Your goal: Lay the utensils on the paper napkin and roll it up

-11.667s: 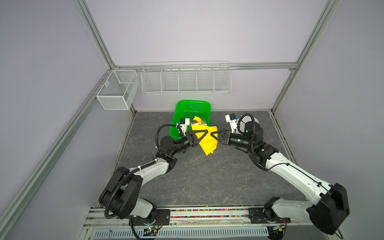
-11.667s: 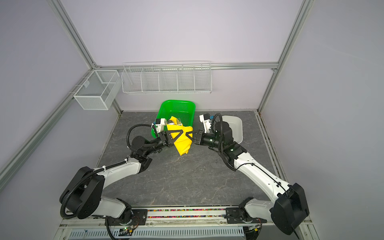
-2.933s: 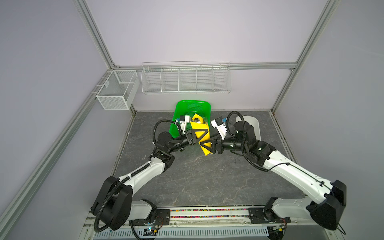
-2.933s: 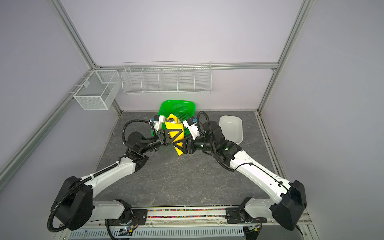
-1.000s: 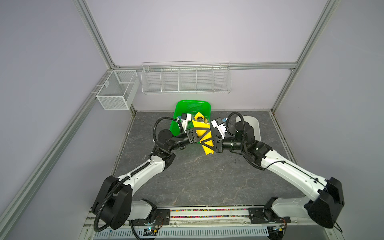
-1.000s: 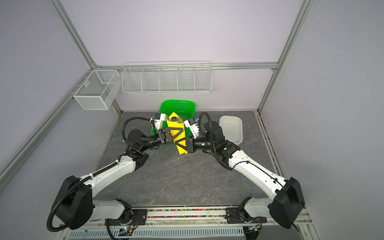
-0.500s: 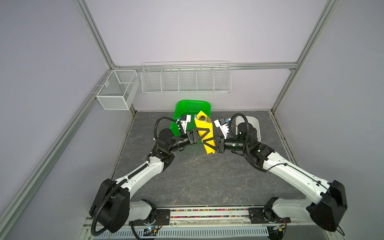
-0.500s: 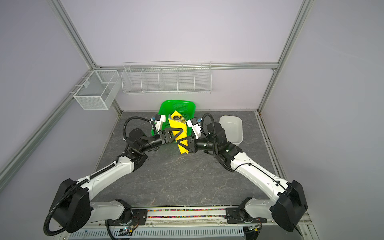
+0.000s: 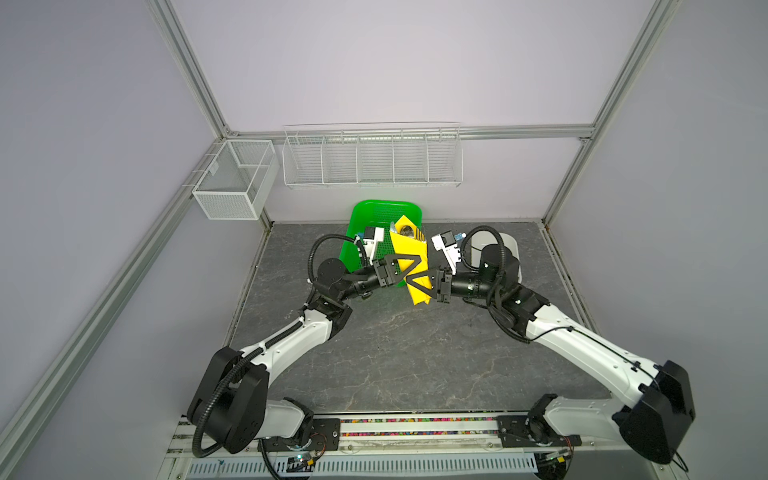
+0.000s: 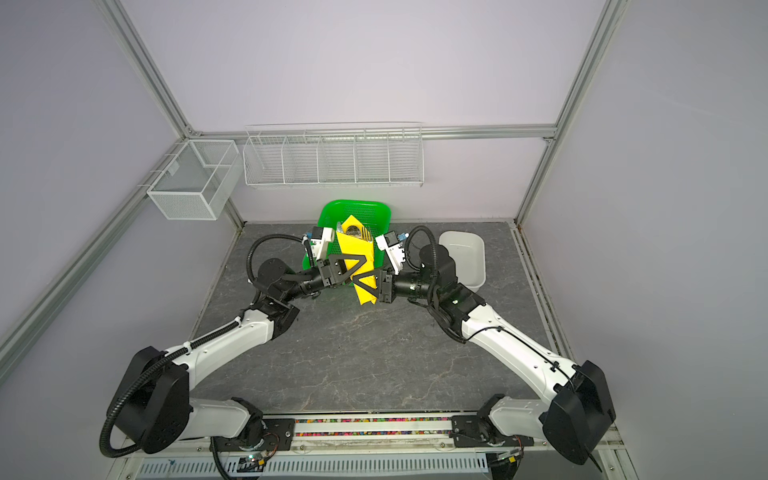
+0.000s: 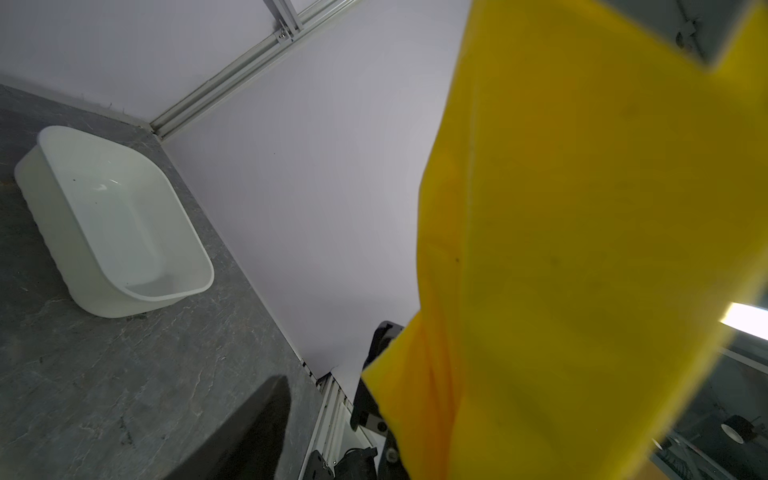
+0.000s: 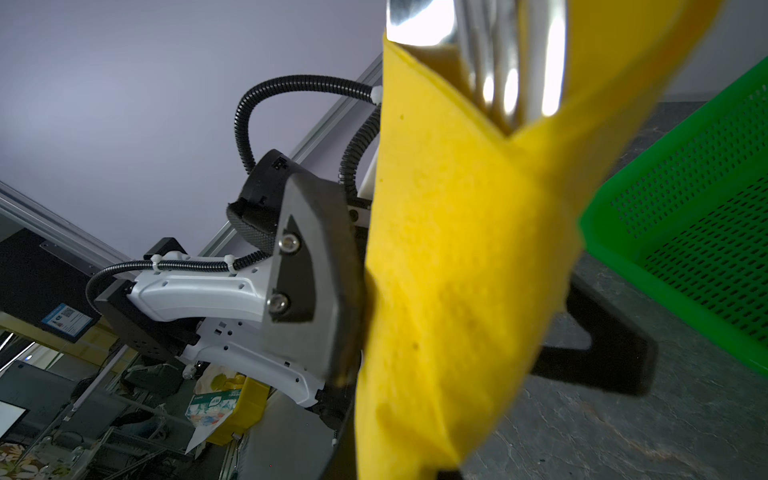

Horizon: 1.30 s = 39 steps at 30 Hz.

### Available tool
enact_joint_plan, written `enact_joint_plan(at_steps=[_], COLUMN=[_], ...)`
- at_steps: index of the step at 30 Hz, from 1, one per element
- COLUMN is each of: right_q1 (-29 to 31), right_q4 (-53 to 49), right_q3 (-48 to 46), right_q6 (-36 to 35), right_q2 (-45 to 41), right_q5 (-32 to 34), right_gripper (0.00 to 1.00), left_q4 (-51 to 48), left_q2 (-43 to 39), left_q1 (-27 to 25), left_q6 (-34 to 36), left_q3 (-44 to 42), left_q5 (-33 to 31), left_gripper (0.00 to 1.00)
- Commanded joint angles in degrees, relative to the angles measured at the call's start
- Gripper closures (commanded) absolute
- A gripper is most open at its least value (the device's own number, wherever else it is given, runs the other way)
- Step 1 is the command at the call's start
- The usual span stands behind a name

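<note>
The left claw (image 9: 409, 266), black with triangular fingers, is spread wide around the bright yellow, matte paper napkin (image 9: 409, 247), which is rolled into a tube; one finger (image 12: 307, 270) is seen just beside it. Glossy silver metal utensils (image 12: 498, 62) protrude from the open end beyond both claws. The right claw (image 9: 416, 283) is clamped tight on the roll's lower part. A perforated green plastic basket (image 9: 374, 212) lies behind.

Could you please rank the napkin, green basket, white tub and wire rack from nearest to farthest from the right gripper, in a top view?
1. paper napkin, gripped by the right gripper
2. green basket, just behind
3. white tub, to the right
4. wire rack, on the back wall
</note>
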Motion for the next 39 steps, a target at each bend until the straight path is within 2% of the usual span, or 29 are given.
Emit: enact_joint_plan(at_steps=[1,6,17,26,33,39], right_q1=[-0.23,-0.23,-0.31,-0.8,-0.82,-0.81], right_q4=[5.02,5.93,7.06,2.67,1.49,0.67], right_q3=[0.28,0.5,0.48,-0.13,-0.14,-0.05], right_q6=[1.77,2.51,3.47,1.02,0.68,0.16], right_q2=[0.4,1.02,1.33,-0.68,-0.81,-0.68], right_q5=[-3.07,-4.33,-5.32,-0.28,0.97,1.4], right_gripper=[0.91,0.91,0.91,0.91,0.9,0.89], left_q4=[6.32,8.54,10.83,8.61,7.33,6.81], left_q2=[1.03,1.09,1.45,0.2,-0.25,-0.44], left_q1=[-0.01,-0.44,-0.44,-0.44,-0.45,-0.45], left_q6=[-2.95,-3.46,-4.93,-3.64,-2.9,-2.65], left_q3=[2.44,2.78,2.71,1.59,1.44,1.19], left_q5=[2.22,2.81,2.62,1.18,0.34,-0.37], left_gripper=[0.21,0.27,0.61,0.76,0.94,1.0])
